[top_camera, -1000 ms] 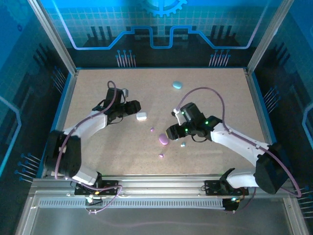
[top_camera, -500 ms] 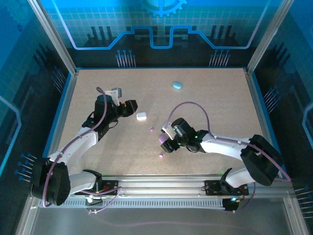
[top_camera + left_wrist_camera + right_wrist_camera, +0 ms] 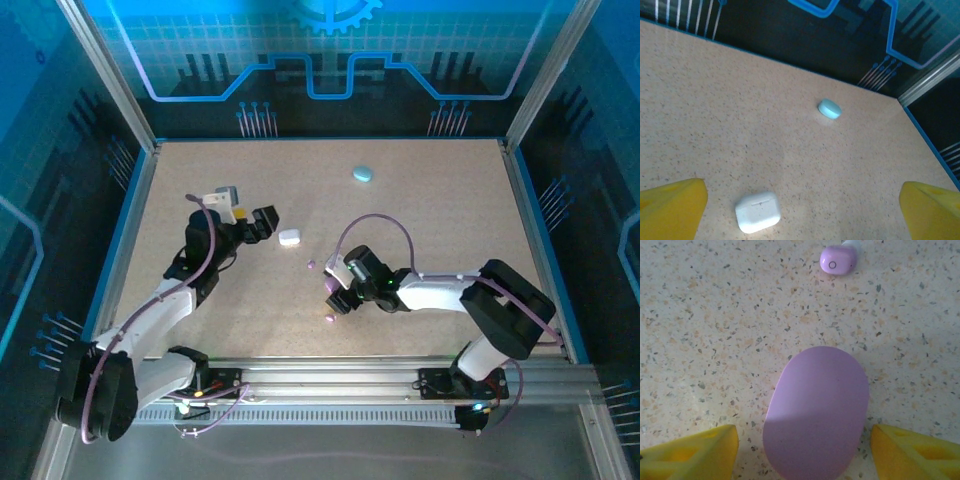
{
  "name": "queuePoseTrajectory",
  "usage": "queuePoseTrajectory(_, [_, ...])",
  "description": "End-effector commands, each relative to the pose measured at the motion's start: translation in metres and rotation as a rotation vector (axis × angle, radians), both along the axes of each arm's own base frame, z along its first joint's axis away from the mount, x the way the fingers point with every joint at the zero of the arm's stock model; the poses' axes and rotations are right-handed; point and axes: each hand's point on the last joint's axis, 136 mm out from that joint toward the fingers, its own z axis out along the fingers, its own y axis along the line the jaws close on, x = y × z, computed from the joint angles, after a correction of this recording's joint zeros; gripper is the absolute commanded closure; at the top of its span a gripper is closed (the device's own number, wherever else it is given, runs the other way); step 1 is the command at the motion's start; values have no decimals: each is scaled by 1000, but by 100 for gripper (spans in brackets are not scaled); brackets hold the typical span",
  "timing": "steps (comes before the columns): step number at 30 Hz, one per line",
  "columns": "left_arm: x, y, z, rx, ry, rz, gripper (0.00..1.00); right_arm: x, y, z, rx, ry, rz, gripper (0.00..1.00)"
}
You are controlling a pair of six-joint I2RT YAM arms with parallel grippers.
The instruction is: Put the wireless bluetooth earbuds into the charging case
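Items as I see them from the remote station:

1. Desk (image 3: 440, 210): speckled beige top, blue rim.
2. Purple case (image 3: 816, 412): rounded, lying flat on the desk between the yellow fingers (image 3: 695, 452) of the right hand (image 3: 804, 440).
3. Right hand: spread, one finger on each side of the purple case, with a gap showing on both sides. It grips nothing.
4. Purple earbud (image 3: 837, 262): loose on the desk just beyond the case's far end, apart from it.
5. Second purple earbud (image 3: 311, 265): loose on the desk, in front of the purple case, by the right hand's fingers.
6. White case (image 3: 758, 212): flat on the desk, well below the left hand's fingers.
7. Left hand (image 3: 802, 210): spread wide, holding nothing.
8. Light blue case (image 3: 830, 108): towards the far edge, well apart from the rest.
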Motion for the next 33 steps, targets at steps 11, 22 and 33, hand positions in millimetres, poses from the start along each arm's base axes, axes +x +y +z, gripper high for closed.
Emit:
queuePoseTrajectory(11, [-1,-8,21,-44,-76,-54,1,-2,4,-13,-9,4,67,58])
queuePoseTrajectory(22, [-14,-74,38,-190,19,-444,13,8,12,105,254,-174,103,64])
queuePoseTrajectory(33, [-47,-164,62,-184,81,-816,17,17,-19,203,290,-421,171,63])
